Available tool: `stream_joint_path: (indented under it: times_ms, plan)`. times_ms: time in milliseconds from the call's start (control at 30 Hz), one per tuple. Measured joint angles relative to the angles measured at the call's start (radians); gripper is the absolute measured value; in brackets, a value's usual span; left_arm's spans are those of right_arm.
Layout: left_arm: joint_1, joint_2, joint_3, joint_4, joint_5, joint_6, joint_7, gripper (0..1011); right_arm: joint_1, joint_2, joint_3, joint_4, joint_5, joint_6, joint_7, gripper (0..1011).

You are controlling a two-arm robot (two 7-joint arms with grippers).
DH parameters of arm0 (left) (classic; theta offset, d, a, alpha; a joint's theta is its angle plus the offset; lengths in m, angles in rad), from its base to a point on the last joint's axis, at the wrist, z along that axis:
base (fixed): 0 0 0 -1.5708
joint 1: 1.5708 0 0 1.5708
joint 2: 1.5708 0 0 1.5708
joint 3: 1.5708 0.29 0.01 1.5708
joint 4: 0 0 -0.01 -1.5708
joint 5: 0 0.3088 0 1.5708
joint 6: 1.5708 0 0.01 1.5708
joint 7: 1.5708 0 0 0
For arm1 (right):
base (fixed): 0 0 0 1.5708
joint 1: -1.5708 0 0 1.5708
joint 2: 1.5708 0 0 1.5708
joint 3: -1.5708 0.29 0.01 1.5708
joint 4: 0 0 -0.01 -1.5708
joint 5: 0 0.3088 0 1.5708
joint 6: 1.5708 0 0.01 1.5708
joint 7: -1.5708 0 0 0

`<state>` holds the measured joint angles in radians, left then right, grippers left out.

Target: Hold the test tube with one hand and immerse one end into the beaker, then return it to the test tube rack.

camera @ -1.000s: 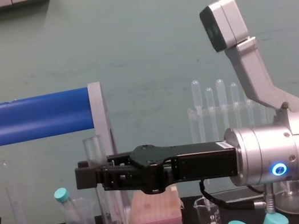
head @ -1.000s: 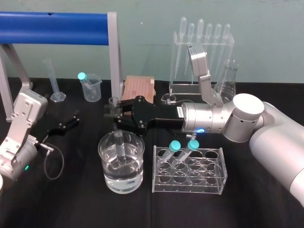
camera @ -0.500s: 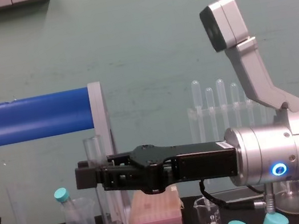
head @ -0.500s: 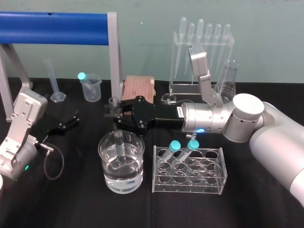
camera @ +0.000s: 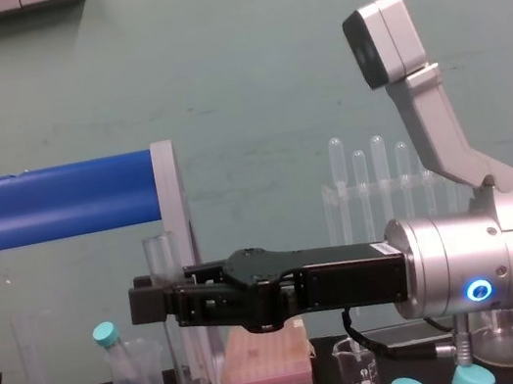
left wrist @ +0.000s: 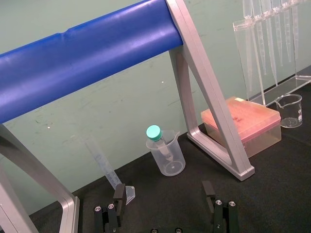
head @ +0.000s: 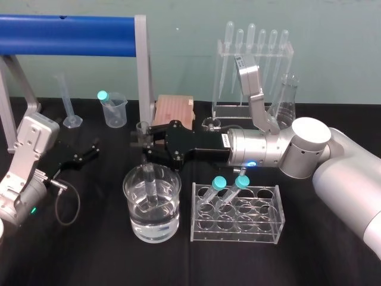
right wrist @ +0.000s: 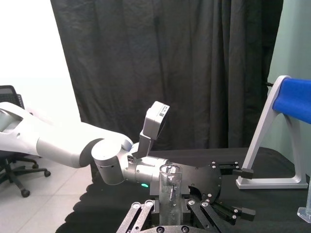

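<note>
While our right pincer (head: 143, 143) clamps the test tube (camera: 161, 259) just below its rim, we hold it upright with its lower end inside the beaker (head: 169, 208) (partly filled with clear liquid), toward the table's (head: 89, 250) front edge. Our left pincer (head: 88, 151) rests spread wide near the left edge.

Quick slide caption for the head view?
Right gripper holds the test tube upright, lower end inside the beaker; left gripper parked open.
</note>
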<state>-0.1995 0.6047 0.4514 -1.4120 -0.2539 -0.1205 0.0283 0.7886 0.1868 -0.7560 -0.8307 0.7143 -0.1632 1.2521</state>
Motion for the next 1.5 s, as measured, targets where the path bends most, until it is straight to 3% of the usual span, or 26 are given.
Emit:
stream_joint_path:
  times_ms: [1100, 1300, 1500]
  plan:
    - [0.0, 0.0, 0.0, 0.0, 0.0, 0.0, 0.0, 1000, 0.0, 0.0, 0.0, -0.001, -0.001, -0.001, 0.0, 226]
    - [0.0, 0.0, 0.0, 0.0, 0.0, 0.0, 0.0, 1000, -0.01, 0.007, 0.019, -0.027, 0.007, -0.053, 0.018, 226]
    - [0.0, 0.0, 0.0, 0.0, 0.0, 0.0, 0.0, 1000, -0.034, 0.018, 0.07, -0.07, 0.05, -0.13, 0.033, 226]
